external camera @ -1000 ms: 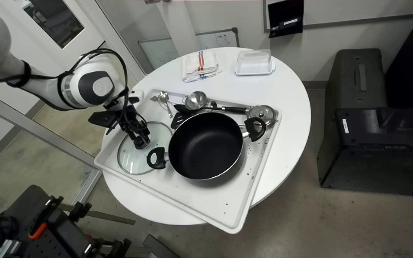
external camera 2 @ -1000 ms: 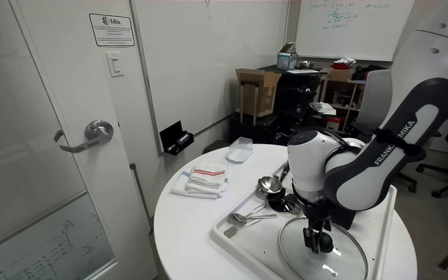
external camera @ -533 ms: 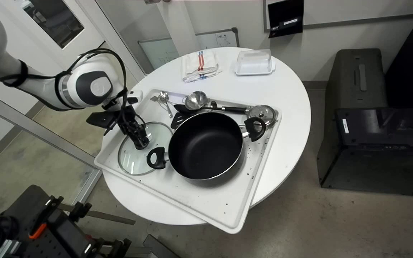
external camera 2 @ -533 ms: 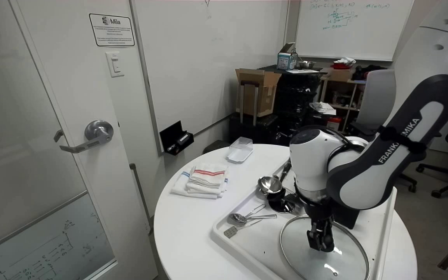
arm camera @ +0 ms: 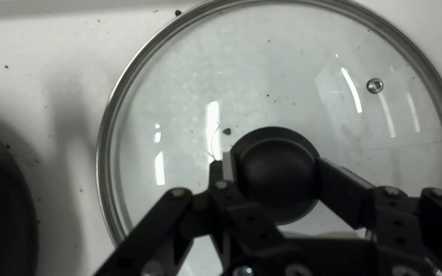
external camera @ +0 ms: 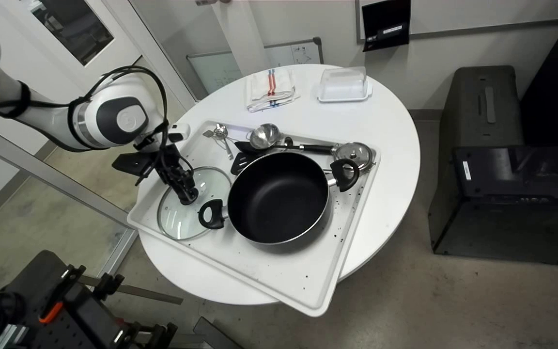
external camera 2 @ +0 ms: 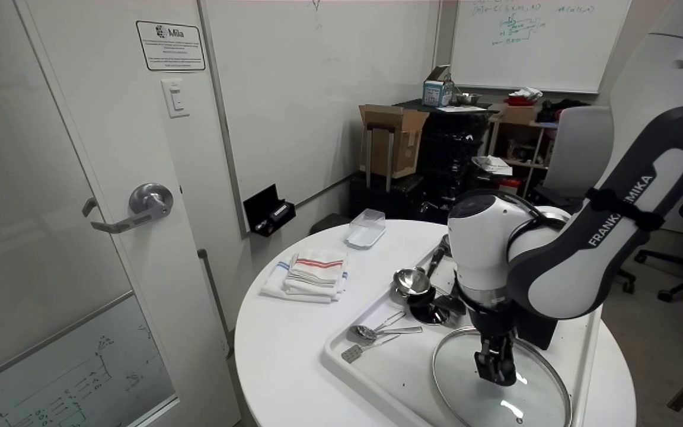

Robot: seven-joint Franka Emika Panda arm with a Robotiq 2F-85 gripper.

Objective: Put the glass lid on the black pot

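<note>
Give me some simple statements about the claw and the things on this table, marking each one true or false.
1. The gripper holds the glass lid by its dark knob. True.
2. The folded towels lie on the table, outside the white tray. True.
3. The table is square. False: it is round.
4. The black pot stands in the tray. True.
5. The lid already covers the pot. False: the lid is beside the pot.
6. The pot's inside is white. False: it is black.
</note>
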